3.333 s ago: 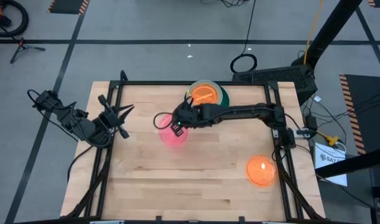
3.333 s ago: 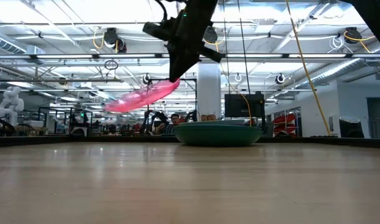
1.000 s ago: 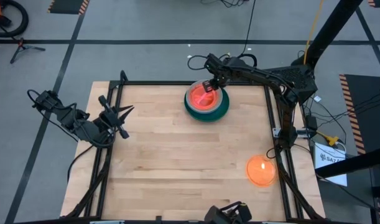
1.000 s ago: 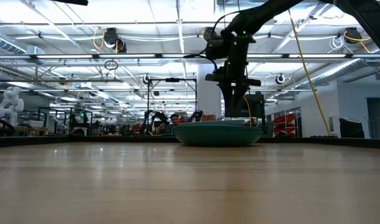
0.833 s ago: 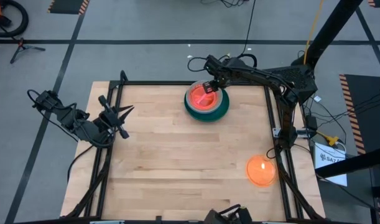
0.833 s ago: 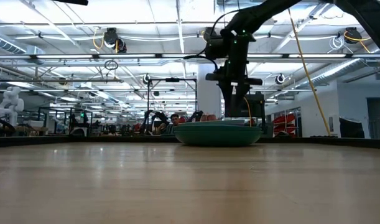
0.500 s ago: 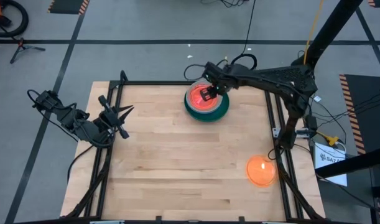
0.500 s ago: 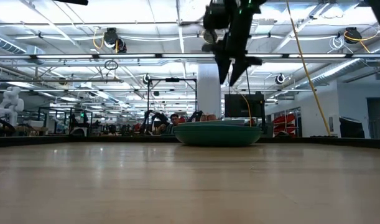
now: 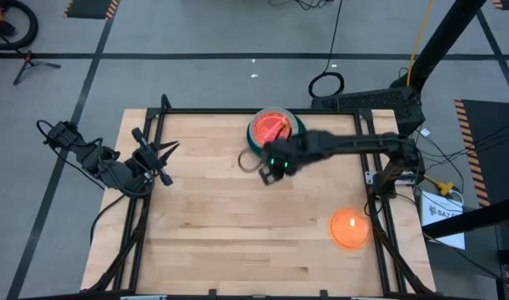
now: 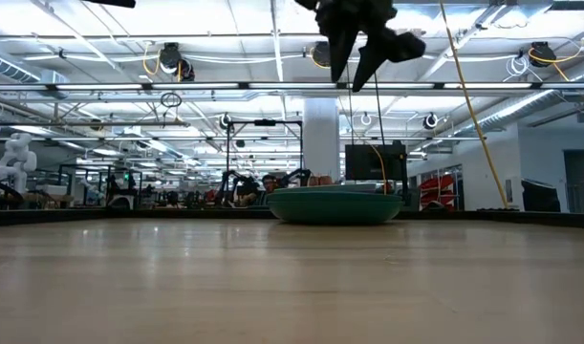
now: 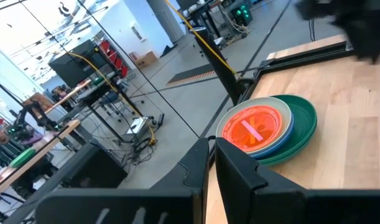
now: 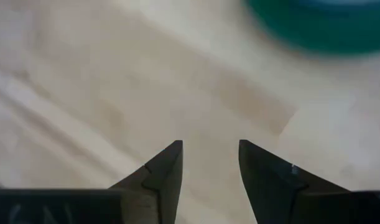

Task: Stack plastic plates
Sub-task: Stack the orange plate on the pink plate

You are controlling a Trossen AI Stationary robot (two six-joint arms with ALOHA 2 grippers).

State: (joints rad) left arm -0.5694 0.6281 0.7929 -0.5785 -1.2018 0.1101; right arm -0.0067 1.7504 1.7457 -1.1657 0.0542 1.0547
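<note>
Hovering empty right hand [image 9: 273, 169] beside plate stack [image 9: 271, 131]

The right arm's dark two-finger gripper [image 9: 272, 171] hung high above the table's middle, fingers [image 12: 162, 171] parted and empty. The left arm's dark gripper [image 9: 158, 156] waited at the table's left edge.

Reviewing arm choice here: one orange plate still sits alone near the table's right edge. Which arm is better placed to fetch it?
Right. The right end effector hangs open and empty between the stack and the lone orange plate. The left end effector waits at the table's far left edge.
</note>
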